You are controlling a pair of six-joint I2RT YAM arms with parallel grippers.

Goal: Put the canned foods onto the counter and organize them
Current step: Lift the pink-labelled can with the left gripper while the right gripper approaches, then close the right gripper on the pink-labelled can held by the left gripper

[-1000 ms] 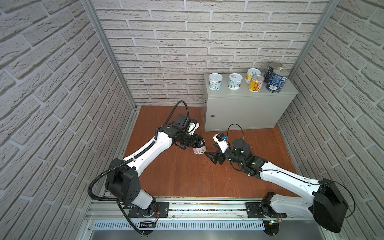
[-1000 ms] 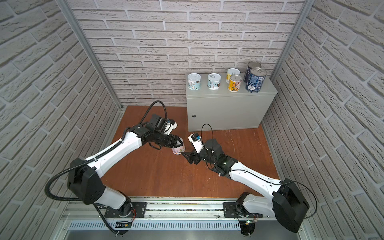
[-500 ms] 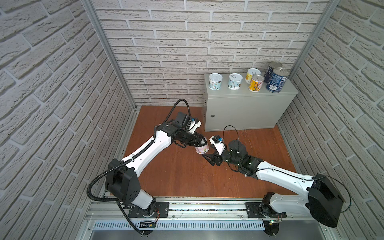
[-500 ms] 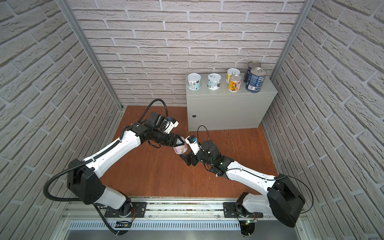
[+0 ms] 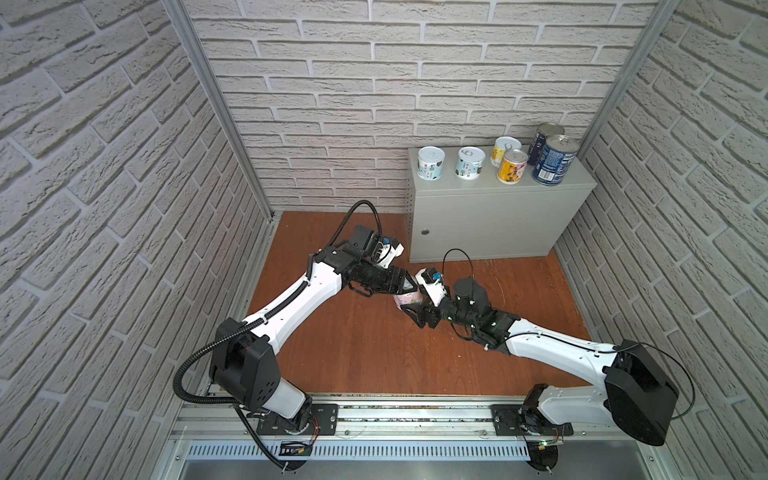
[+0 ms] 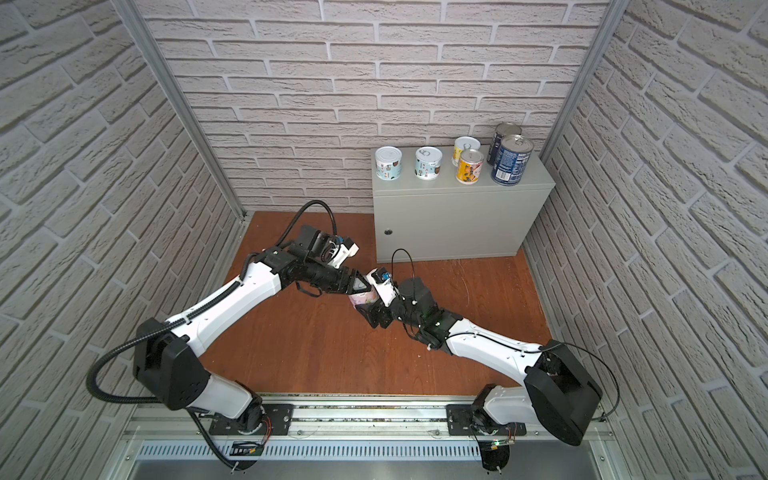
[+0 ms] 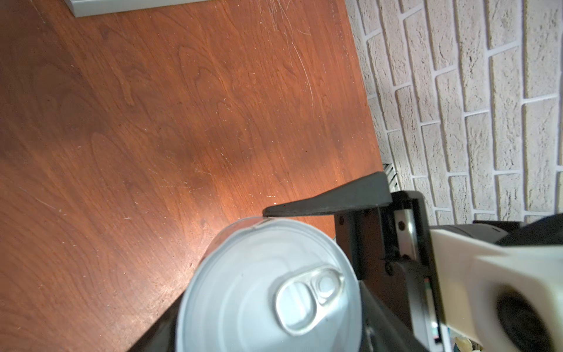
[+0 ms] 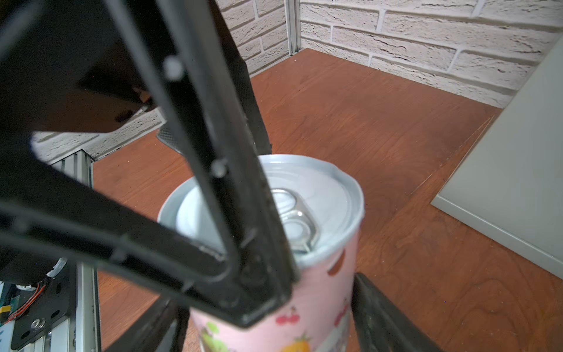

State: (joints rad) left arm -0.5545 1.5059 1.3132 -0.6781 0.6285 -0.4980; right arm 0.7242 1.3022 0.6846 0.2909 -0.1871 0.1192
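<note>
no legible text, tins (image 5: 550, 164) — print too small

The pink can (image 8: 304, 304) has a smooth printed label under a dull satin metal lid (image 7: 237, 289) with a brighter pull ring, while the blue cans (image 5: 550, 162) show shiny silver metal tops. The counter (image 5: 490, 216) looks like smooth, matt grey painted sheet metal, the floor (image 5: 353, 345) is reddish wood-grain board with fine pale scratches, and the walls (image 5: 104, 166) are rough, chalky white brick. The left gripper (image 5: 409, 291) has fingers (image 7: 329, 202) of matt black plastic, and the arm shells (image 5: 299, 299) are glossy white plastic.
</note>
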